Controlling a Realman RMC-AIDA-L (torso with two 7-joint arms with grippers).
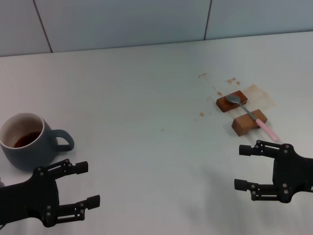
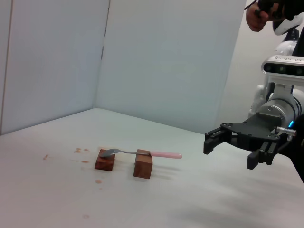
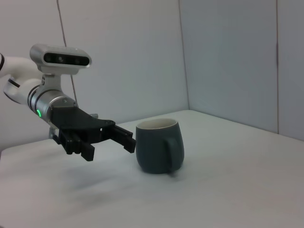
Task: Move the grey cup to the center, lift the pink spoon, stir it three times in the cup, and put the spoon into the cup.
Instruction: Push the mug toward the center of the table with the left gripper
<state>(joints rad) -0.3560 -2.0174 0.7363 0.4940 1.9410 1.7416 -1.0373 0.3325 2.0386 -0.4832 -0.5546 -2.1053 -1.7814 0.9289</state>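
The pink spoon (image 1: 253,116) bridges two wooden blocks (image 1: 232,101), handle raised for pinching; both pincers, left (image 1: 80,186) and right (image 1: 248,167), hover spread, empty; grey cup (image 1: 25,141) sits off-centre

A white table (image 1: 146,117) fills most of the head view, its far edge met by pale grey-blue wall panels (image 1: 122,22). Dark seams are seen between the panels, two of them running down to the far edge of the table. Brown stains (image 1: 254,90) are scattered on the tabletop toward the far right corner. In the left wrist view, two panels (image 2: 166,61) are joined at an inside corner behind the table. Soft, even light is cast across the surface, and faint shadows are thrown near the near edge.
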